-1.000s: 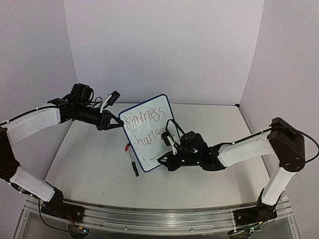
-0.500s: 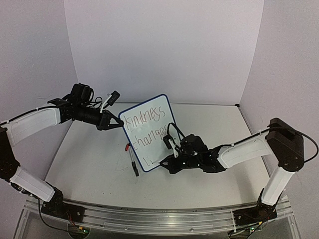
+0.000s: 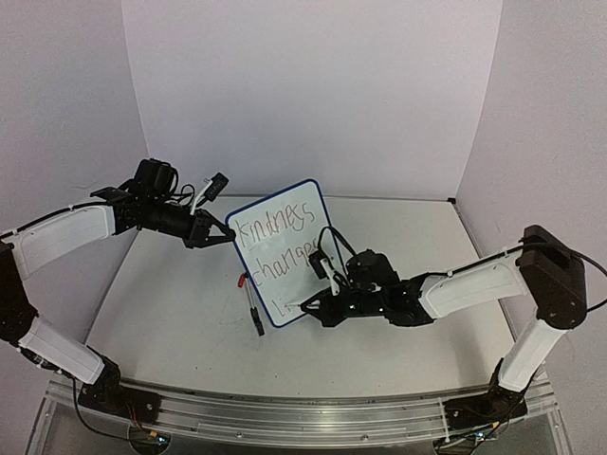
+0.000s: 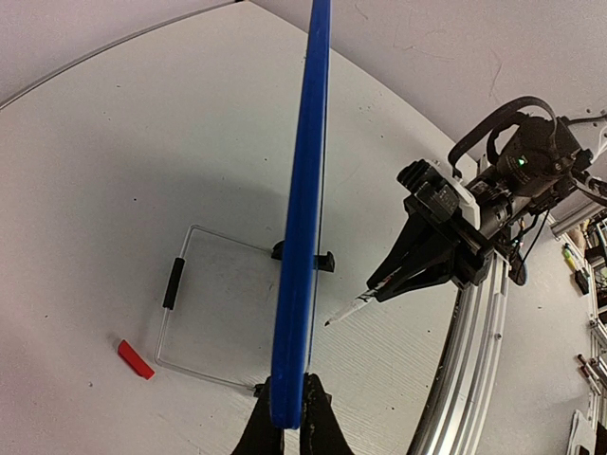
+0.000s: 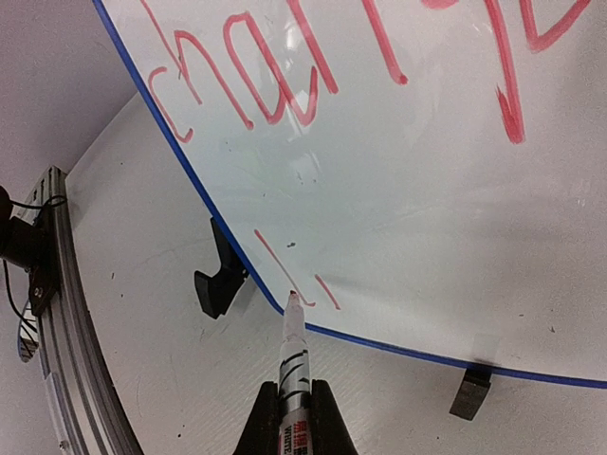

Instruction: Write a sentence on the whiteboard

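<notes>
Gently: third line of the red handwritten sentence point(image 3: 276, 230).
Left gripper point(image 4: 287, 427) clamps the blue-framed white whiteboard point(image 5: 398, 190); right gripper point(image 5: 294, 417), tight round the white marker pen point(image 5: 292, 365), should press lightly.

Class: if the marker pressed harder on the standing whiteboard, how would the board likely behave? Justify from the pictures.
Likely tippy alone: the whiteboard is thin and stands on two small feet. Probably light and stiff, its edge looking straight. The left gripper, pinching its rim, should steady it.
</notes>
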`<state>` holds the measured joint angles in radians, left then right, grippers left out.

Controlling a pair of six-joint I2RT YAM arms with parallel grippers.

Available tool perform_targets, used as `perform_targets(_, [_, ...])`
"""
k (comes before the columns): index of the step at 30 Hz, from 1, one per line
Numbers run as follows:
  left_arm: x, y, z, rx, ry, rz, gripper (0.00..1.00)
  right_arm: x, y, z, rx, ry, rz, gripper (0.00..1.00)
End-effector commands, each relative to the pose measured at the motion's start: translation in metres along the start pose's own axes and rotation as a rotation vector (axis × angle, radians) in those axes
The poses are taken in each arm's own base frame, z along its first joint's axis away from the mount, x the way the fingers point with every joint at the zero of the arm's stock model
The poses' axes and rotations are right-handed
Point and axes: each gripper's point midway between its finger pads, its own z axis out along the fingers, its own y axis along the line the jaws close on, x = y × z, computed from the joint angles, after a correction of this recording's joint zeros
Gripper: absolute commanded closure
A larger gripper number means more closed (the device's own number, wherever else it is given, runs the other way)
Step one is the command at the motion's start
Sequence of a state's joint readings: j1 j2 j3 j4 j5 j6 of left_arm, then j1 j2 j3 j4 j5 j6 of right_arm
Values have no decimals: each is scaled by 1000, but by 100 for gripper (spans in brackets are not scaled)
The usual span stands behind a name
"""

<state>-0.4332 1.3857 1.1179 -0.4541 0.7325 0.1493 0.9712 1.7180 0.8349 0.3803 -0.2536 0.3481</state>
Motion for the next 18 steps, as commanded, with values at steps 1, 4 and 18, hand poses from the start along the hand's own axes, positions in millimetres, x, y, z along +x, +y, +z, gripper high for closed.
perform_targets(1, [7, 3, -1, -44, 32, 25, 100, -28, 8, 0, -2, -75, -25, 100])
perform_targets(4, [8, 3, -1, -44, 32, 26, 100, -30, 7, 4, 6, -81, -23, 100])
perform_targets(18, [7, 3, -1, -42, 33, 25, 100, -29, -4, 15, 52, -83, -11, 100])
